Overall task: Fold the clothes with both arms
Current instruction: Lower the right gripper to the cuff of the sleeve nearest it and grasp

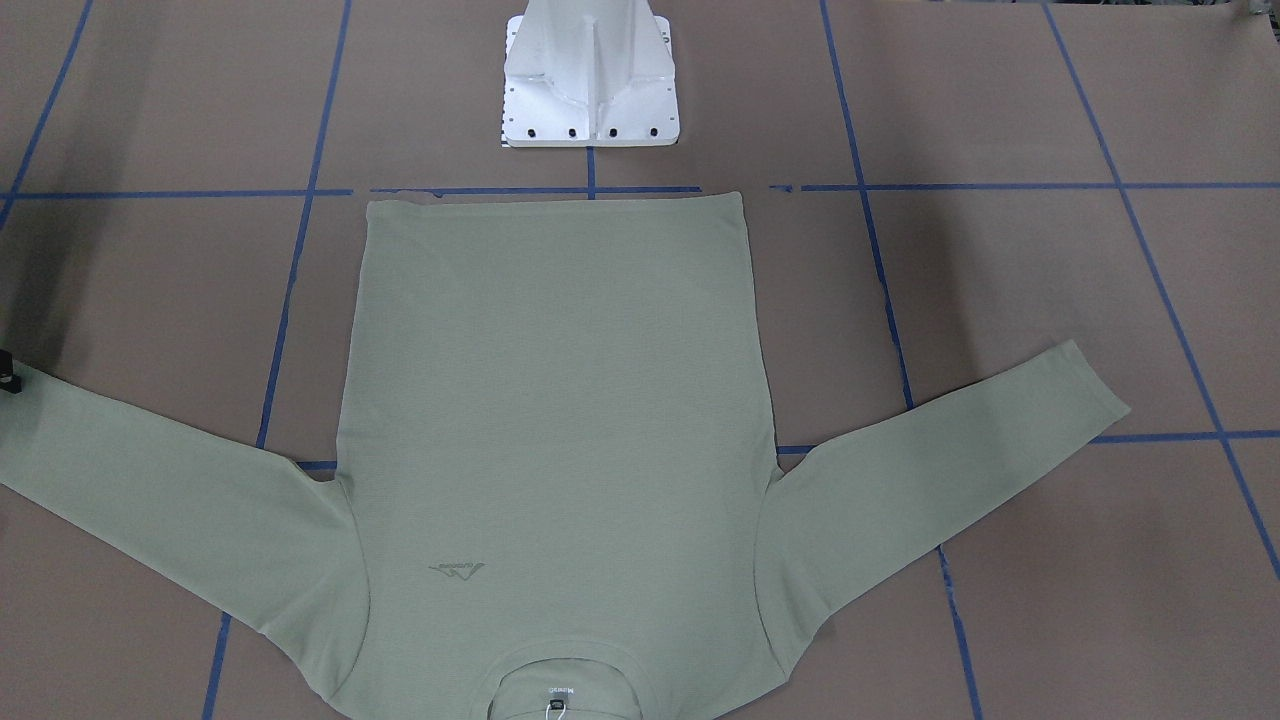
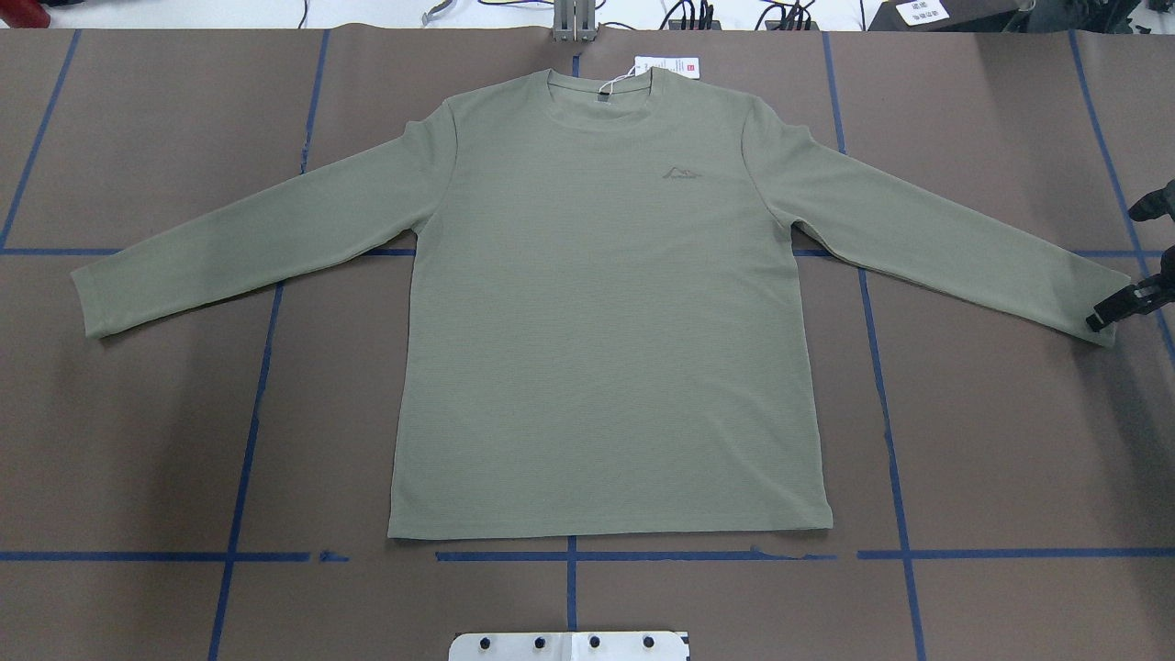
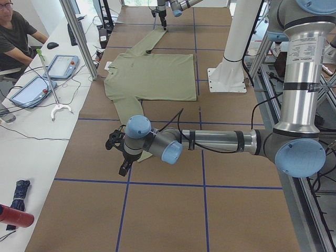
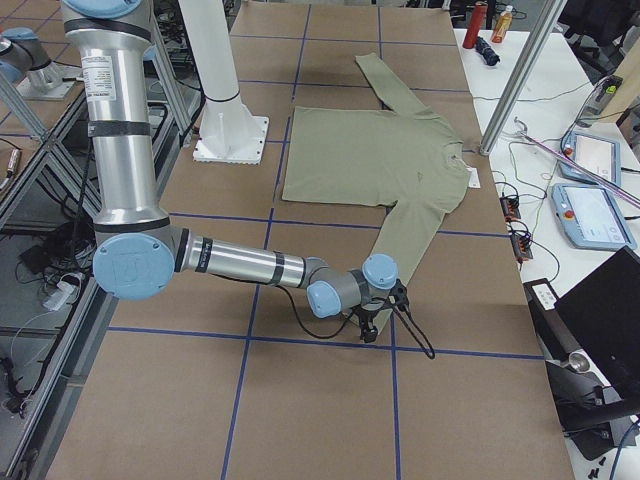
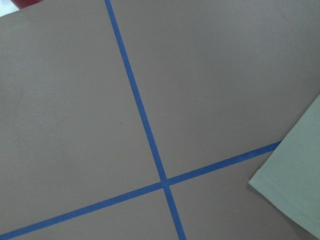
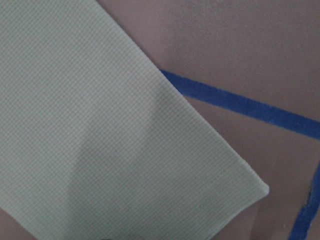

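- Your right end effector (image 2: 1109, 314) is at one cuff (image 2: 1088, 296) of the shirt (image 2: 606, 321). The overhead frame edge cuts it off, so I cannot tell whether it is clenched or released.
- Your left end effector (image 3: 119, 157) shows only in the side view, near the other cuff, and its grip cannot be told either.
- Neither wrist view shows any fingers.
- The shirt lies flat and front up on the worktop (image 2: 138, 441), sleeves spread and hem toward the base (image 2: 569, 645).
- The front view crops the collar.

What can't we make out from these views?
left gripper: seen only in the exterior left view, side-on; open or shut unclear.
right gripper: cut by the overhead view's right edge; jaw state unclear.
hang tag: print too small in the overhead view.
shirt: neckline cropped by the front-facing view's bottom edge.
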`<state>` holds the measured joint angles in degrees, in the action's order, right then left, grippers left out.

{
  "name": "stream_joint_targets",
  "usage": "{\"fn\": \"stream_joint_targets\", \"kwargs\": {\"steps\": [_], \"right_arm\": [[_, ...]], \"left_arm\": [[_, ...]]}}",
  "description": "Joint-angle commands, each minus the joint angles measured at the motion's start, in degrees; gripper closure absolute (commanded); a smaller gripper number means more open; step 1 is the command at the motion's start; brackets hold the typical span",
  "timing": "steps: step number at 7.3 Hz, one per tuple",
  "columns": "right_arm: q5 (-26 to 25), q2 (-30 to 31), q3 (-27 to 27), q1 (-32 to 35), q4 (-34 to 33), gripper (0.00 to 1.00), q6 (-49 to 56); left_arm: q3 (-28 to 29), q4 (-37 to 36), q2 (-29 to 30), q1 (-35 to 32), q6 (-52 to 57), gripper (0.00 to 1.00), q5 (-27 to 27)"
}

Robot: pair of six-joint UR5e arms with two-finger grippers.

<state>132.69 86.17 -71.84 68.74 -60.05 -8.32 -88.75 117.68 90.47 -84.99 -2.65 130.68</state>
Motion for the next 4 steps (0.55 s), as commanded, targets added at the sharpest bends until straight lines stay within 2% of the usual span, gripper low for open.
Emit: {"fn": "stream_joint_targets", "kwargs": {"steps": [1,2,4], "right_arm": [[0.0,0.0,-0.1,0.1,-0.1,0.74,0.0],[0.0,-0.1,-0.4,0.1,-0.1,0.96,0.1],[0.1,-0.2,-1.4,0.2,0.0,1.0,0.0]], "left_arm": [[0.2,0.6,0.0,0.0,-0.1,0.0,0.0],[0.4,0.6,0.0,0.0,-0.1,0.0,-0.1],[0.6,0.6,0.0,0.0,0.0,0.0,-0.1]]}}
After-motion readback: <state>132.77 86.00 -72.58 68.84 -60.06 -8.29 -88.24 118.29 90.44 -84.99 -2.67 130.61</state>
